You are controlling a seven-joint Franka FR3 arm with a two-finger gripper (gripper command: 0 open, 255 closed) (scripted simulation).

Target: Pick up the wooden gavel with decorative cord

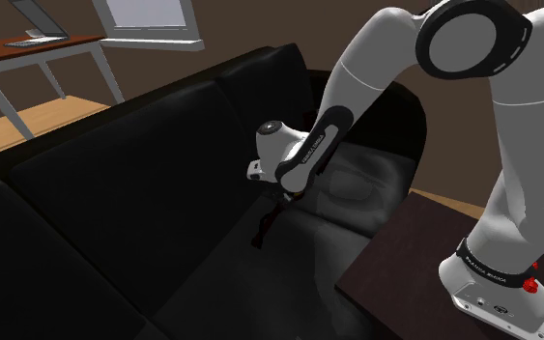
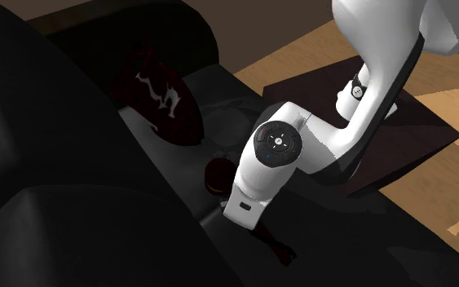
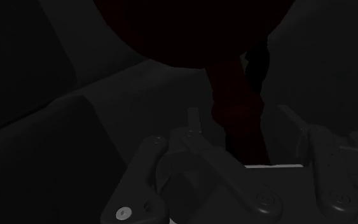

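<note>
Black and two-fingered, the hand (image 3: 242,119) is reaching down onto the seat of a black sofa (image 1: 115,203). In the wrist view its fingers (image 3: 194,121) are standing apart on either side of the dark red handle of the gavel (image 3: 236,114), with a sliver of gap showing on each side (so nothing is being clasped). In the second exterior view the gavel is lying on the seat, its rounded head poking out beside the white wrist and its handle running beneath it. A dark red cushion (image 2: 158,102) with a white pattern is leaning against the sofa back near the head.
</note>
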